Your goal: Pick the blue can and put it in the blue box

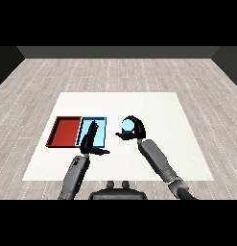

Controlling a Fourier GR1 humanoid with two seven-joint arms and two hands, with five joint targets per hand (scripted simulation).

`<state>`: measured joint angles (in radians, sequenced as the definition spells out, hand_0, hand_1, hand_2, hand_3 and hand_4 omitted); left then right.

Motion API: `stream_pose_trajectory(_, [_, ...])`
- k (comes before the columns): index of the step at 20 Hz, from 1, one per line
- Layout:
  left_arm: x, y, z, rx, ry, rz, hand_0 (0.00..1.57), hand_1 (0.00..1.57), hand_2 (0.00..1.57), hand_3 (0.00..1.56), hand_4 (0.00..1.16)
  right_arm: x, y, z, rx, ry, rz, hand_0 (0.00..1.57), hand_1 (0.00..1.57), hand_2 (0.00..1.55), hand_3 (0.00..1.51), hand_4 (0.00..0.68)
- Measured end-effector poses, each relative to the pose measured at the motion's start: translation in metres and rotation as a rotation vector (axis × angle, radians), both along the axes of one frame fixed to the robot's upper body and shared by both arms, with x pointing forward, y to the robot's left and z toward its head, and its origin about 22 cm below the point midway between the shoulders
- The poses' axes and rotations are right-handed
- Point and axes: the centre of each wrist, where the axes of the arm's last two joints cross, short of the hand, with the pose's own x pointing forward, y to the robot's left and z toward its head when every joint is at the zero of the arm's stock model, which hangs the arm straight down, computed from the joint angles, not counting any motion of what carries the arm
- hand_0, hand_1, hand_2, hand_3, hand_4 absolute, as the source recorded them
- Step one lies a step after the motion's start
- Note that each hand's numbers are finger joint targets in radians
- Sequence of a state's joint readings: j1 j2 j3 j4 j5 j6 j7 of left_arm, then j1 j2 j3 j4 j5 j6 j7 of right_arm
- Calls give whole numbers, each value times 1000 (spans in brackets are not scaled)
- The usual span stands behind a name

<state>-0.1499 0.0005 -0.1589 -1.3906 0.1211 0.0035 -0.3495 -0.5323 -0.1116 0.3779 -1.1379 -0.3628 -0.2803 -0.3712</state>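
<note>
The blue can is held above the white table, just right of the light blue tray. My right hand is shut on the can, fingers and thumb curled round it. My left hand reaches over the light blue tray's near part with straight fingers and its thumb stuck out to the right, holding nothing. The tray's middle is partly hidden by that hand.
A red tray lies touching the light blue tray's left side. The white table stretches to the right and behind; its near edge runs just below my forearms.
</note>
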Motion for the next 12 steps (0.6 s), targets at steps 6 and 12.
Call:
stream_pose_trajectory(6, [11,-24,3,31,3,-15,0,0,0,0,0,-5,3,-1,-6,-4,14,1422,1422,1444,1412,661])
stream_pose_trajectory(12, [12,-47,-1,29,45,-31,0,0,0,0,0,-13,12,3,-1,-16,31,1404,1404,1447,1412,662])
